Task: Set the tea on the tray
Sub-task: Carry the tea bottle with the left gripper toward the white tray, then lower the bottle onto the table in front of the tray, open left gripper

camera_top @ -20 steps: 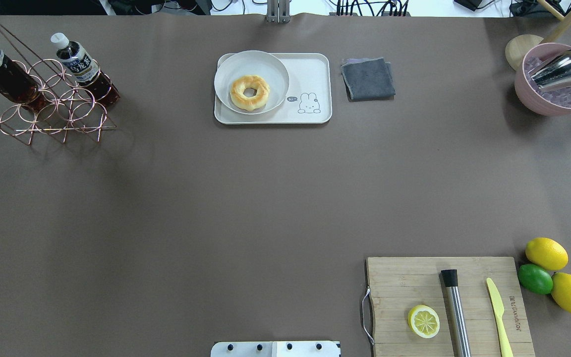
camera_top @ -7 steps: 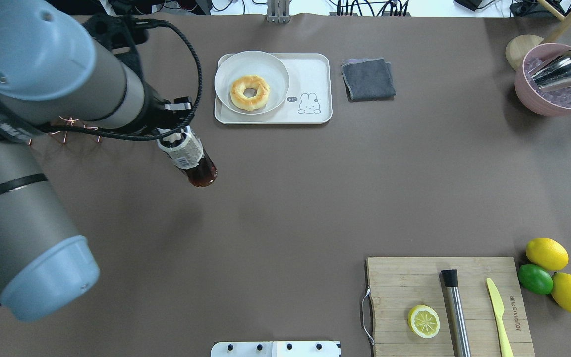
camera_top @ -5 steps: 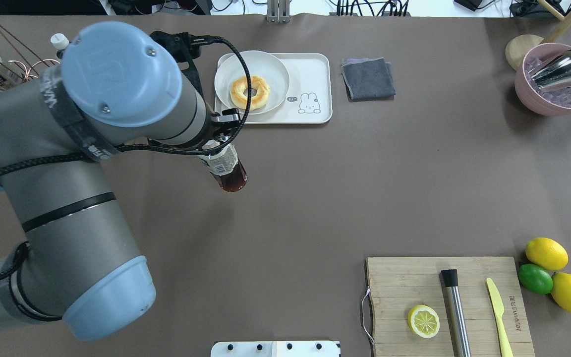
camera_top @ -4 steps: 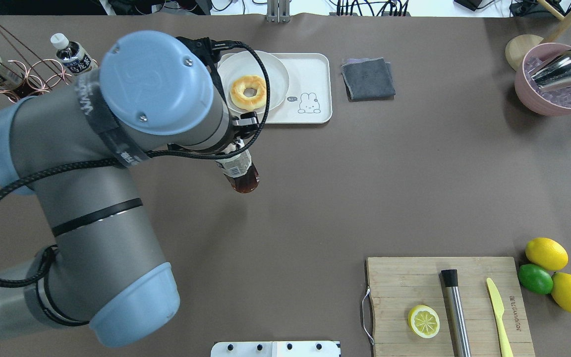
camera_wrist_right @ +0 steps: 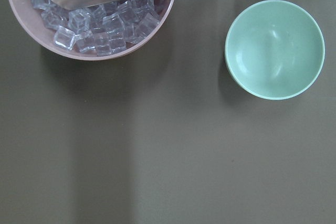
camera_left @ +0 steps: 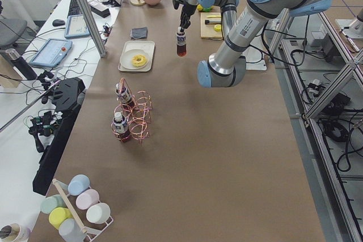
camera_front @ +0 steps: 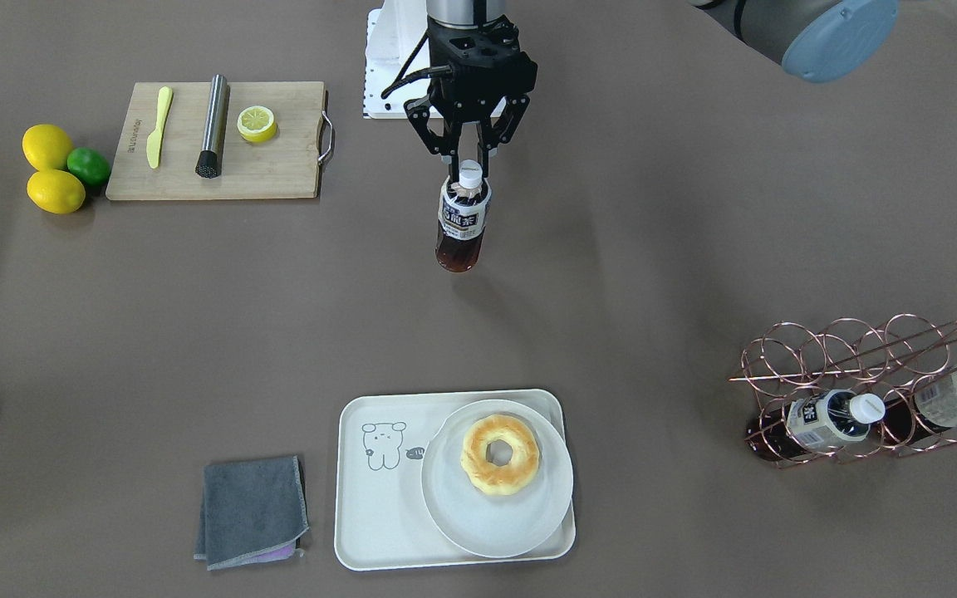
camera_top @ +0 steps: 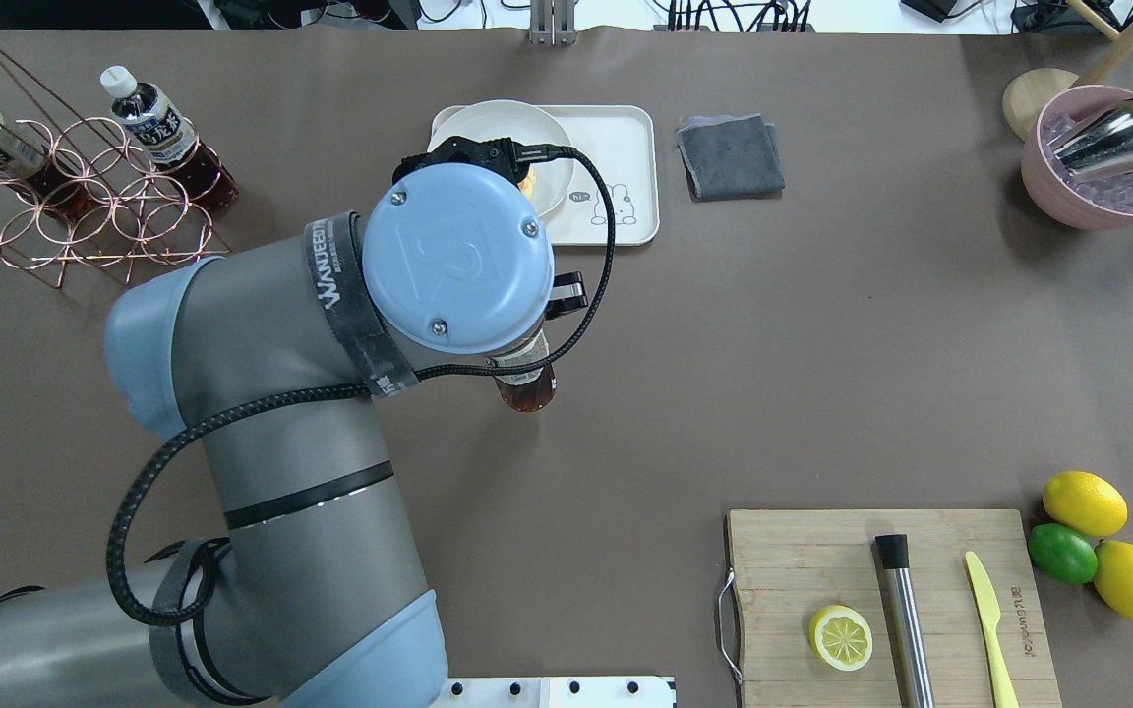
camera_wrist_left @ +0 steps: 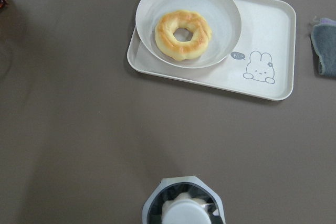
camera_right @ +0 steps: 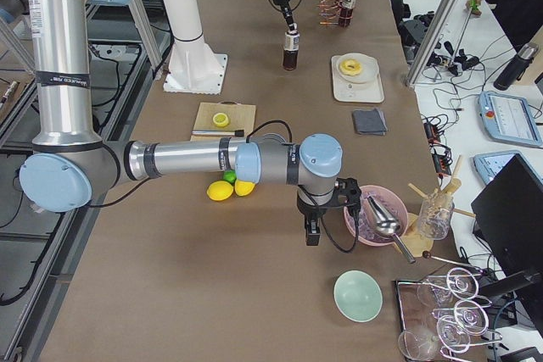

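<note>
- Over the bare middle of the table, well apart from the tray (camera_front: 372, 515), the tea (camera_front: 462, 218) hangs upright. Judging by its offset shadow it is off the surface. The left gripper (camera_front: 468, 171) pinches it at the white cap and neck.
- Such a high, narrow hold leaves the heavy, liquid-filled body free to swing. A quick stop could, I judge, tilt the bottle or twist it out of the grip.
- On the tray, a round plate (camera_front: 520, 531) with a doughnut (camera_front: 500, 454) fills the half on the robot's left, and only the strip with the rabbit drawing is bare. A descent off target would set the bottle's base on the plate's rim or the tray's raised edge, and it would topple on release.
- Letting go before the base sits flat risks a fall and a roll across the table.
- Far off, the right gripper (camera_right: 312, 231) hangs beside a pink ice bowl (camera_right: 356, 228). I cannot tell whether its fingers are spread or pressed together.
</note>
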`<action>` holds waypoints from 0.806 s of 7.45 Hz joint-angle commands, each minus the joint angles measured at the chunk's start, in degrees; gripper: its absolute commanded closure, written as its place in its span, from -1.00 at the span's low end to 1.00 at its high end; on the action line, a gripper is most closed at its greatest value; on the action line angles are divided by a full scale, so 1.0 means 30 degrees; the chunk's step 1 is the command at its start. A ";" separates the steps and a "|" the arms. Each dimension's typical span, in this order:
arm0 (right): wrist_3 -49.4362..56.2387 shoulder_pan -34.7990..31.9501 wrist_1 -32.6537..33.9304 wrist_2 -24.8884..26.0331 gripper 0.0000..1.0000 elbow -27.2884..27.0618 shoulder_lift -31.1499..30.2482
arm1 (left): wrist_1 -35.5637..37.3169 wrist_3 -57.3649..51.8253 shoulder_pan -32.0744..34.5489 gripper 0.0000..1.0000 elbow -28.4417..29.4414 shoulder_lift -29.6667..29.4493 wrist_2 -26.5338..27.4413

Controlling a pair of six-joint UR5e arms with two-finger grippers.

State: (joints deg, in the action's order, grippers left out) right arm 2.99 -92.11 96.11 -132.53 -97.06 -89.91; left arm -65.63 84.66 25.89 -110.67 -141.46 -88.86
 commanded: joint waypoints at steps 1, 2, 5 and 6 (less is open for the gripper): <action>-0.0001 0.0000 0.0014 -0.0002 -1.00 0.0011 -0.0001 | -0.0038 0.0021 -0.1009 1.00 0.0501 -0.0103 0.1230; -0.0001 0.0000 0.0014 -0.0002 -1.00 0.0040 -0.0001 | -0.0067 0.0021 -0.1041 1.00 0.0619 -0.0074 0.1260; -0.0030 0.0000 0.0014 -0.0002 -1.00 0.0040 0.0116 | -0.0213 -0.0009 -0.1099 1.00 0.0854 0.0014 0.1231; -0.0030 0.0000 -0.0015 -0.0002 -1.00 0.0040 0.0116 | -0.0272 -0.0038 -0.1187 1.00 0.0883 0.0014 0.1202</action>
State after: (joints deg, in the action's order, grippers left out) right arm 2.92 -92.11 96.15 -132.54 -96.97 -89.65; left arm -66.18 84.65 22.65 -108.23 -141.45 -85.17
